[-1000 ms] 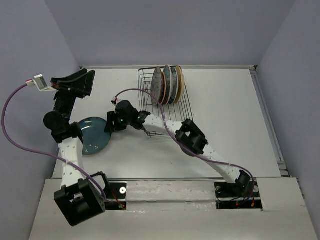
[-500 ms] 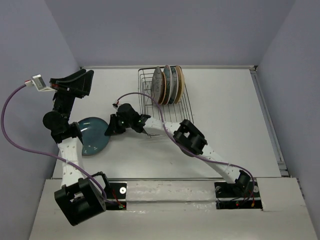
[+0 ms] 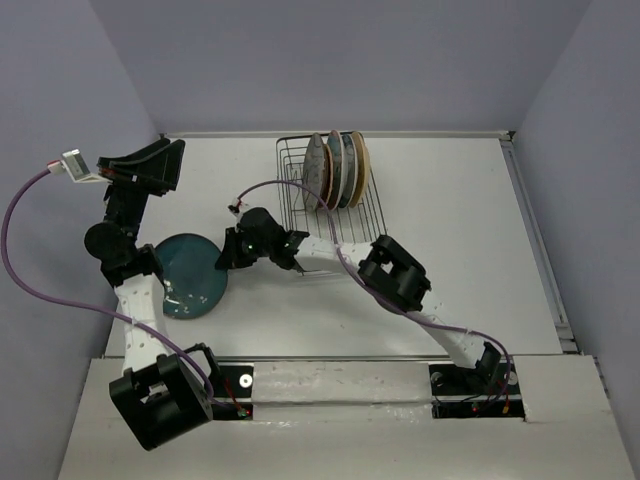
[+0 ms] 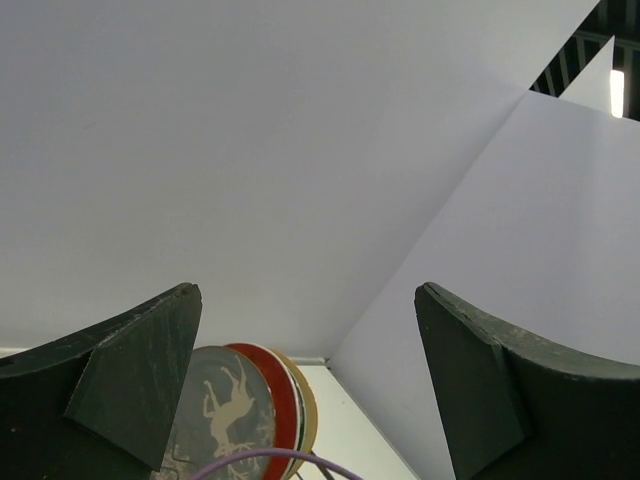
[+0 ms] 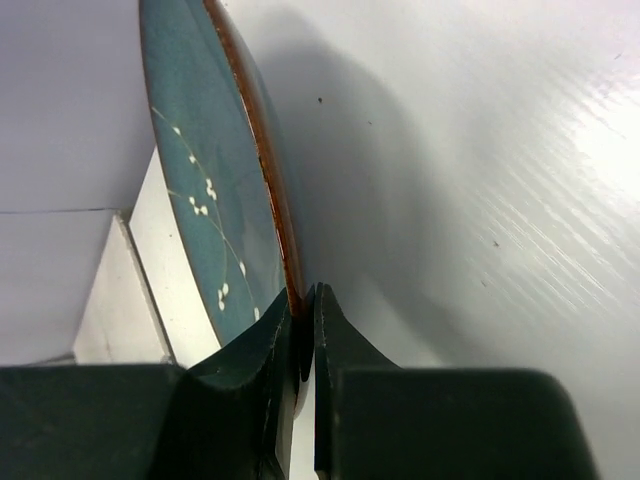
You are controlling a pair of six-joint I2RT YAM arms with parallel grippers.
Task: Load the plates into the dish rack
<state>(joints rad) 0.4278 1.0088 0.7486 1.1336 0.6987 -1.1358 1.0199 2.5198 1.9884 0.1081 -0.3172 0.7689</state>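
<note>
White arms [image 3: 141, 305] with black joints [image 3: 398, 278] and purple cables [image 3: 7, 240].

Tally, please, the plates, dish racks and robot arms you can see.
Plates: 5 that I can tell apart, 4 racked plates plus the teal plate in the right pincer
Dish rack: 1
Robot arms: 2, left arm, right arm
Total: 8

no readable text, labels or numbers

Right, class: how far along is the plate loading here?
Done: several plates stand upright in the dish rack. In hand: the right gripper is shut on the dark teal plate, at its rim. To do: rack it; the left gripper is open, empty.
</note>
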